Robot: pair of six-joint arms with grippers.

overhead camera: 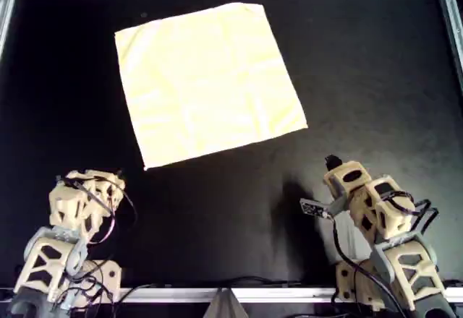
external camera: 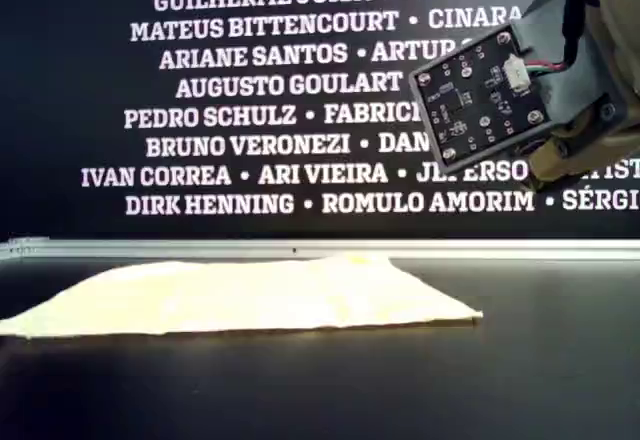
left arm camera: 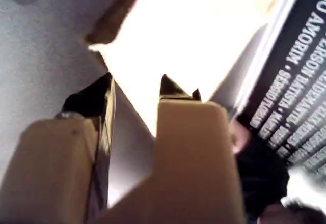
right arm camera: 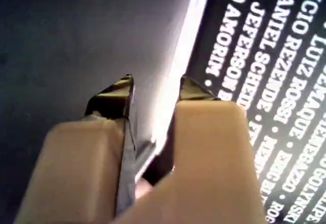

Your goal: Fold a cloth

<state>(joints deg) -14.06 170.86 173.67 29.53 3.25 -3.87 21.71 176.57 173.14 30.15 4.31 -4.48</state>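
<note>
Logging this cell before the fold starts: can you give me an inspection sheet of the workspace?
Surface: black table with a metal rim, bare around the cloth.
Job's things: pale yellow cloth lying flat and unfolded, skewed to the rim, touched by neither arm.
Clutter: nothing seen.
Grippers: left pincer and right pincer both open, empty, clear of the cloth.
Cables: black wires looped on both arms.
Surroundings: black wall with white printed names behind the table.
</note>
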